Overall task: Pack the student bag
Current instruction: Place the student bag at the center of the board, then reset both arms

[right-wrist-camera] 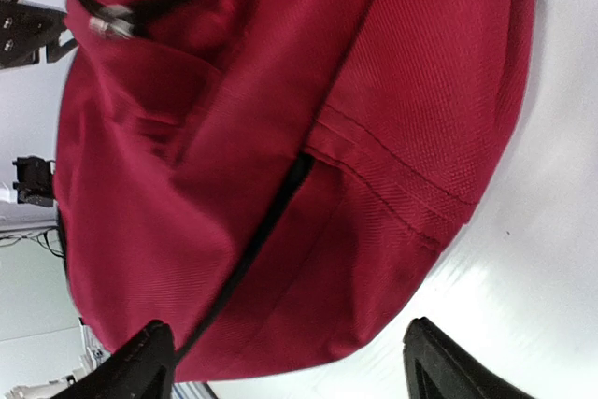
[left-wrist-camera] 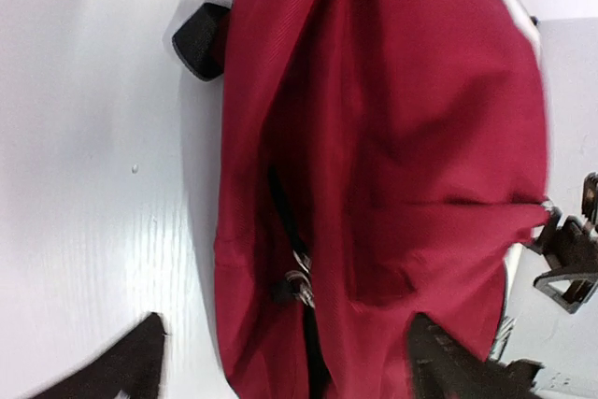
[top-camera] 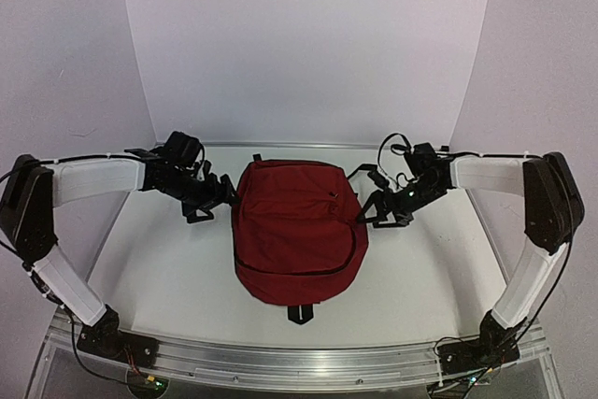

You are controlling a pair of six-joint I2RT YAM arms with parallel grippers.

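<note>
The dark red student bag [top-camera: 297,231] lies flat in the middle of the white table, its black zippers closed. My left gripper [top-camera: 224,195] is open at the bag's upper left edge; in the left wrist view its fingers [left-wrist-camera: 140,362] straddle the bag's side [left-wrist-camera: 392,137] near the metal zipper pulls [left-wrist-camera: 299,282]. My right gripper [top-camera: 374,208] is open at the bag's right edge; in the right wrist view its fingertips [right-wrist-camera: 140,362] frame the bag's rounded corner [right-wrist-camera: 308,137] and black zipper line [right-wrist-camera: 252,249]. Neither holds anything.
A black strap end [top-camera: 299,313] sticks out at the bag's near edge, and black straps with buckles [top-camera: 366,177] lie at its far right. The white table [top-camera: 168,277] ends at a metal rail [top-camera: 299,357] in front; white walls stand behind.
</note>
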